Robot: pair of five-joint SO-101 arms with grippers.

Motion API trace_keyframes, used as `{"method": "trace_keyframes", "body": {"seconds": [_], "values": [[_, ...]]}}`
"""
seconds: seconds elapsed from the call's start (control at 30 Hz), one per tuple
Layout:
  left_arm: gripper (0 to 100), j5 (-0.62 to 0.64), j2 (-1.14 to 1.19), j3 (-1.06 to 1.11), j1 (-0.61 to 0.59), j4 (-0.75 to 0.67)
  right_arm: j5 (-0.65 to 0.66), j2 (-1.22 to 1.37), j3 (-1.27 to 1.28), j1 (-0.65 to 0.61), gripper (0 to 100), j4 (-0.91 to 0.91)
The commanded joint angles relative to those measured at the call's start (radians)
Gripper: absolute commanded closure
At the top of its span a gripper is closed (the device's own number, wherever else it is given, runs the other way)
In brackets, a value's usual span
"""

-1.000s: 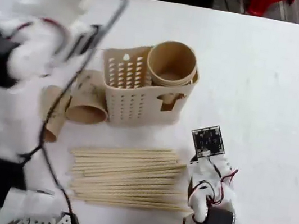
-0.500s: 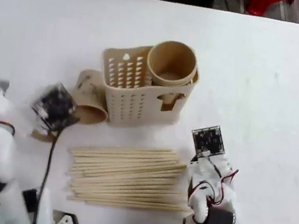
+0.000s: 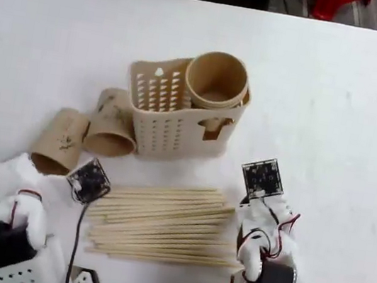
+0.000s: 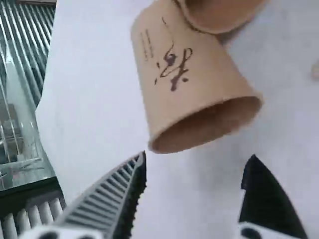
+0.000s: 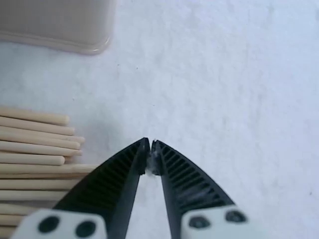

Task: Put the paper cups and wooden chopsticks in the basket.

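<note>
Since the earlier frame the left gripper [image 4: 198,158] has withdrawn from over the cups to the near left corner of the table [image 3: 338,101]. Its jaws stand apart and empty, facing the mouth of the outer cup [image 3: 59,141], which lies on its side. The second cup [image 3: 111,133] lies touching the basket [image 3: 177,122]; a third cup [image 3: 216,80] stands inside. The chopsticks [image 3: 161,222] lie bundled between the arms. The right gripper [image 5: 150,149] is closed on nothing beside their ends. Bare table lies right of the basket and beyond it.
</note>
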Motion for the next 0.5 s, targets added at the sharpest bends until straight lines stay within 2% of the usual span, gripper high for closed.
{"method": "trace_keyframes", "body": {"seconds": [0.0, 0.1, 0.2, 0.4, 0.47], "values": [[69, -0.14, -0.012, 0.081, 0.013, -0.146, 0.012, -0.002, 0.009, 0.004, 98.1, -0.019], [69, -0.11, -0.008, 0.155, 0.007, -0.27, 0.012, -0.002, 0.009, 0.004, 98.1, -0.019], [69, -0.038, -0.012, 0.127, 0.013, -0.278, 0.012, -0.002, 0.009, 0.004, 98.1, -0.019], [69, -0.037, -0.012, 0.132, 0.074, -0.276, 0.012, -0.002, 0.009, 0.002, 98.1, -0.019], [73, -0.035, -0.012, 0.132, 0.091, -0.272, 0.012, -0.002, 0.009, 0.002, 98.1, -0.019]]}}
